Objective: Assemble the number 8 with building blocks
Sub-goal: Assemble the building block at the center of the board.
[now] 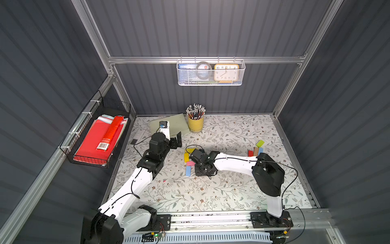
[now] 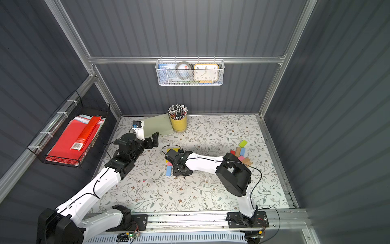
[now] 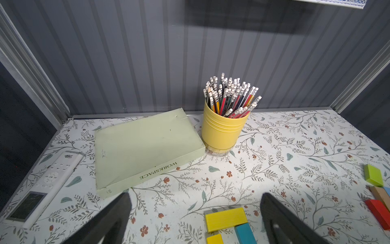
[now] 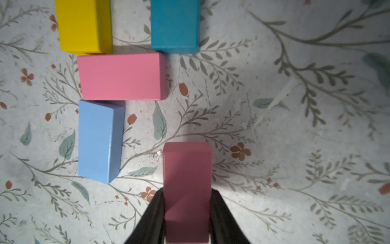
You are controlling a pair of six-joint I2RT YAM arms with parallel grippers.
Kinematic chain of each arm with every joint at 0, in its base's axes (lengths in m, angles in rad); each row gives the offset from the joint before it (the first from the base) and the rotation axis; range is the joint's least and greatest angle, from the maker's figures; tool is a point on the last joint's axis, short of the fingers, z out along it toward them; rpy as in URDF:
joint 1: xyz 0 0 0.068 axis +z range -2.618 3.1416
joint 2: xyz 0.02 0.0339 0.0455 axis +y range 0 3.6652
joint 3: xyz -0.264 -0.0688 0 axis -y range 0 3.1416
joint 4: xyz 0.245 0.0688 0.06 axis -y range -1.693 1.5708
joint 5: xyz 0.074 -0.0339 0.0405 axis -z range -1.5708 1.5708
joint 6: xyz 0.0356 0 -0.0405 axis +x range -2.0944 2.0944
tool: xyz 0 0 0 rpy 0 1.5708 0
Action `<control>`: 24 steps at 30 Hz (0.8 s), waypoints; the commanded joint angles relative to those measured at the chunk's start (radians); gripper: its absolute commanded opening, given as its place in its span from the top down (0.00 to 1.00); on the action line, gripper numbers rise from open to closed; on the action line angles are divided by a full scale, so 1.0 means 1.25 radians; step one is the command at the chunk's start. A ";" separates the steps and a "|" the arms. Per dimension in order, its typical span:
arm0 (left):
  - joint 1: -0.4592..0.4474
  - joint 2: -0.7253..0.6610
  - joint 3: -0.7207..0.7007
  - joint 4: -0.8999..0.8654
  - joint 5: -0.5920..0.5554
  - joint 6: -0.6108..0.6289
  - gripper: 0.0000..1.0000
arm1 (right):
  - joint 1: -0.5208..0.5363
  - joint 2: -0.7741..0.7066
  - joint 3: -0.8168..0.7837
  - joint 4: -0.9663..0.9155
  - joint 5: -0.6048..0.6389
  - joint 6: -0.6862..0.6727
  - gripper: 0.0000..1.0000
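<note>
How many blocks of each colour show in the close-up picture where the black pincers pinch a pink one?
Yellow block: 1
Teal block: 1
Light blue block: 1
Pink: 2, the flat pink block and the held pink block in the right gripper
Total: 5

I see a yellow block point(image 4: 84, 26) and a teal block point(image 4: 175, 25) lying parallel, a pink block point(image 4: 121, 77) crosswise at their ends, and a light blue block point(image 4: 99, 141) beyond. A second pink block point(image 4: 186, 190), possibly lifted, is beside it. Spare blocks point(image 1: 255, 151) sit near the right edge of the table point(image 1: 211, 194).
</note>
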 commanded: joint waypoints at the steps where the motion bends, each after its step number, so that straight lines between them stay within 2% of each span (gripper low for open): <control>1: 0.004 -0.012 -0.004 0.000 0.007 0.011 0.01 | 0.008 0.024 0.032 -0.006 -0.001 0.011 0.79; 12: 0.005 -0.011 -0.004 0.000 0.008 0.011 0.01 | 0.010 0.071 0.061 -0.011 0.005 0.001 0.70; 24: 0.004 -0.009 -0.004 -0.003 0.007 0.014 0.01 | 0.006 0.112 0.088 -0.014 0.024 -0.007 0.67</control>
